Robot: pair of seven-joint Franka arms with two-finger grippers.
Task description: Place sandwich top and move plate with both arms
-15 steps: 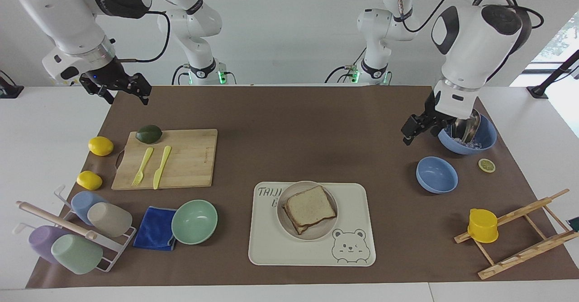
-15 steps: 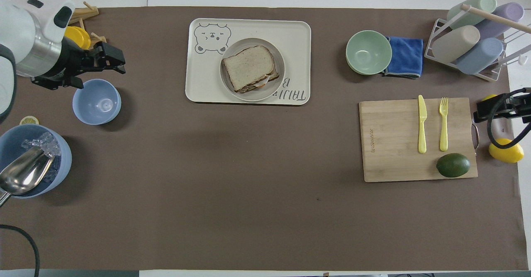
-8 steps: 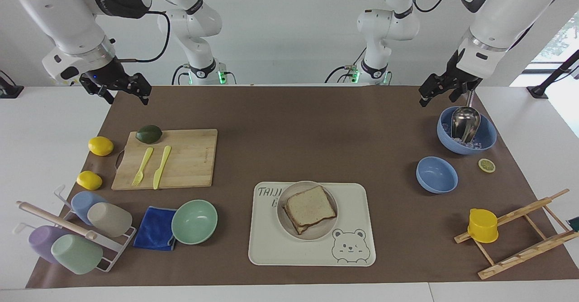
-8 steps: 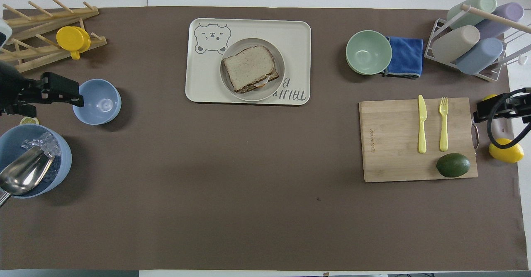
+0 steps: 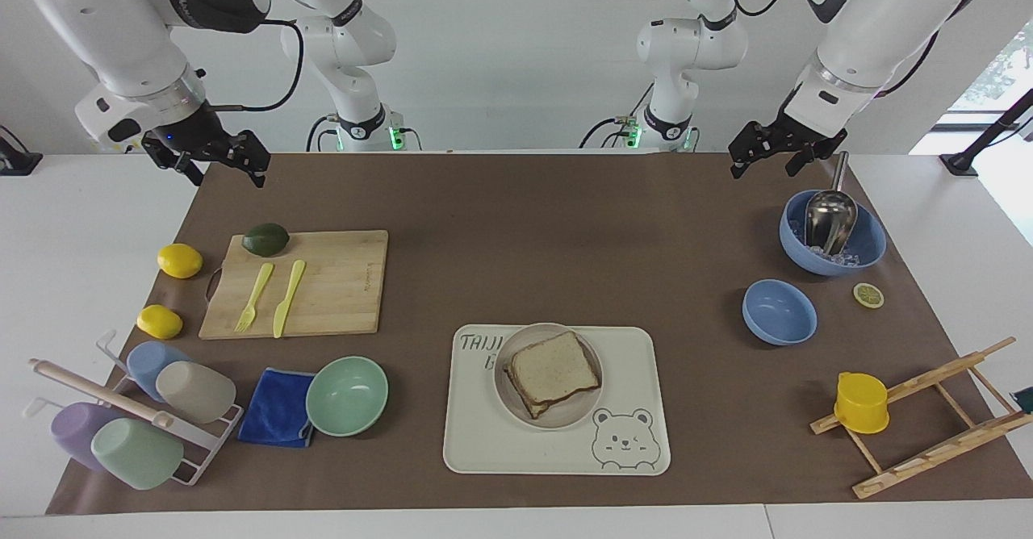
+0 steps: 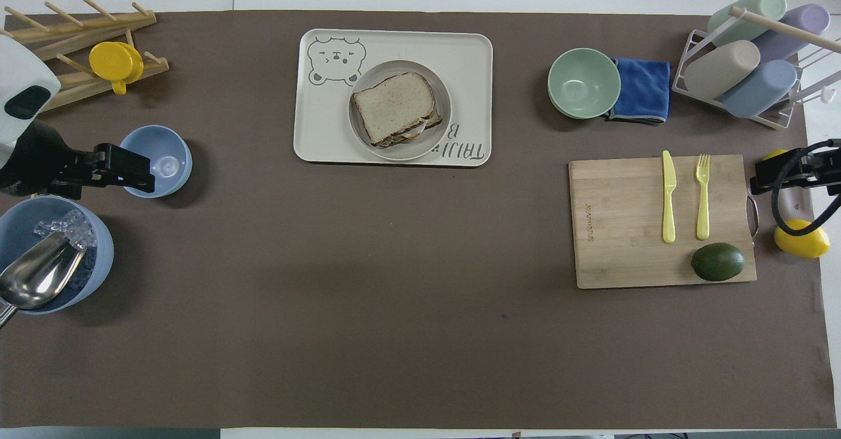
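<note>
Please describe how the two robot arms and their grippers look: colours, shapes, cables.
Both arms are glossy white rounded segments with black joint sections and a metallic wrist ring. Black cables loop along them. The left gripper and right gripper are small, black and angular.

A white table lies under a brown paper mat. Directly on the mat sit a cream rectangular bear-print tray, a bamboo cutting board, a mint-green bowl touching a folded blue cloth, a white wire cup rack, two yellow lemons, two blue bowls, a lemon slice and a wooden peg rack.
</note>
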